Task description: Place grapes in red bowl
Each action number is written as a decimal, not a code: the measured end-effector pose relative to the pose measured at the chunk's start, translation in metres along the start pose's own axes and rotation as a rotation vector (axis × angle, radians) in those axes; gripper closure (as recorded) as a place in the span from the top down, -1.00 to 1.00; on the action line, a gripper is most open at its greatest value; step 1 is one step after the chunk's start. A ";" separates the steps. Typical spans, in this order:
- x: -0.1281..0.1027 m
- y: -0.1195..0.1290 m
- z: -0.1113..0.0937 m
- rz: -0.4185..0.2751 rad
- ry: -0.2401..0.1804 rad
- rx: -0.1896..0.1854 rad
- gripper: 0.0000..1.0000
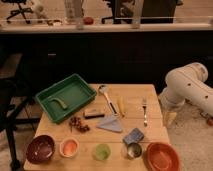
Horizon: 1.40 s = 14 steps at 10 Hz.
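The grapes (78,124), a small dark reddish-purple bunch, lie on the wooden table (150,127) left of centre, just below the green tray. The red bowl (162,156), wide and bright orange-red, sits empty at the table's front right corner. My white arm comes in from the right. The gripper (170,118) hangs beside the table's right edge, pointing down. It is far to the right of the grapes, above and behind the red bowl, and holds nothing that I can see.
A green tray (66,96) with a green item stands at back left. Along the front are a maroon bowl (41,148), a small pale bowl (69,147), a green cup (102,152) and a metal cup (133,150). A ladle (106,95), a fork (145,111) and a grey cloth (111,123) lie mid-table.
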<state>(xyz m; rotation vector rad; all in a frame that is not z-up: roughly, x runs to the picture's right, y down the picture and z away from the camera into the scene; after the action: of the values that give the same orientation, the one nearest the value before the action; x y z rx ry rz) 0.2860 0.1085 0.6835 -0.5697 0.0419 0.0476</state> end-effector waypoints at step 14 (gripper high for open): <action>-0.055 0.003 0.018 -0.450 0.064 -0.032 0.60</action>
<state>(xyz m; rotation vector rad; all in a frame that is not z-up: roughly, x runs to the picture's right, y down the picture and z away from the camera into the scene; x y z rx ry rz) 0.2319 0.1191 0.6995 -0.6021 -0.0257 -0.4077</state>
